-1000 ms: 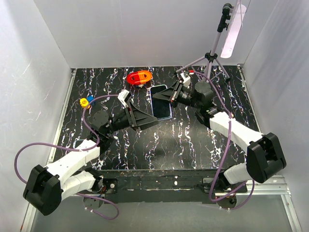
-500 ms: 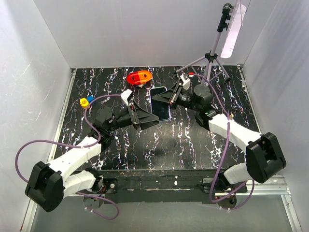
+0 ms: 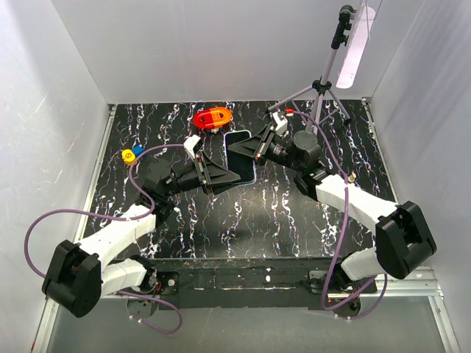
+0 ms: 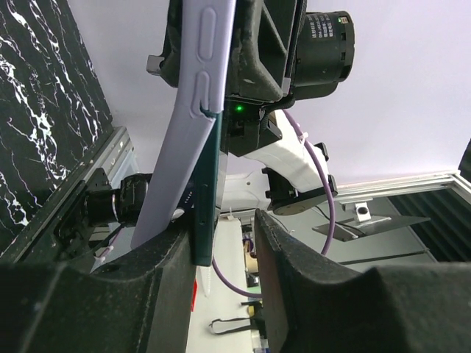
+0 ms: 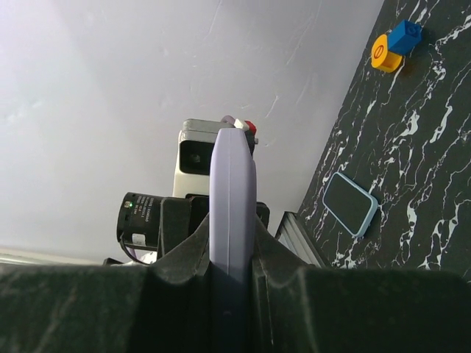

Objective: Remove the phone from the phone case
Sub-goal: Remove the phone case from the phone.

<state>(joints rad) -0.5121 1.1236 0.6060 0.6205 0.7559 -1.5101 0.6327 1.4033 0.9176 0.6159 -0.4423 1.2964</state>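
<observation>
**Top external view.** The phone (image 3: pixel 241 154) is held clear of the marbled table (image 3: pixel 280 213), roughly flat between the two claws. The right gripper (image 3: pixel 255 147) is at its far side and the left gripper (image 3: pixel 229 174) at its near side. A red-orange object (image 3: pixel 212 118) lies beyond both claws.

**Left wrist view.** The lavender phone case (image 4: pixel 188 125) has sprung away from the dark phone edge along part of its length. That edge sits between the left fingers (image 4: pixel 154 272). A gap shows on one side, so this claw is partly open and not clamped.

**Right wrist view.** The right fingers (image 5: pixel 180 268) are pressed against both faces of the case, a narrow, firm hold (the phone itself is hidden here). Below the claw, a small dark slab with a light-blue rim (image 5: pixel 349 202) lies on the table.

**Hazards, as judged.**
- If the left claw closes over the case lip as well as the phone, pulling separates nothing.
- A hold on the thin, smooth edge may slip, and the phone would drop to the table.
- Pulling at an angle could flex the case and pull it out of the right claw.
</observation>
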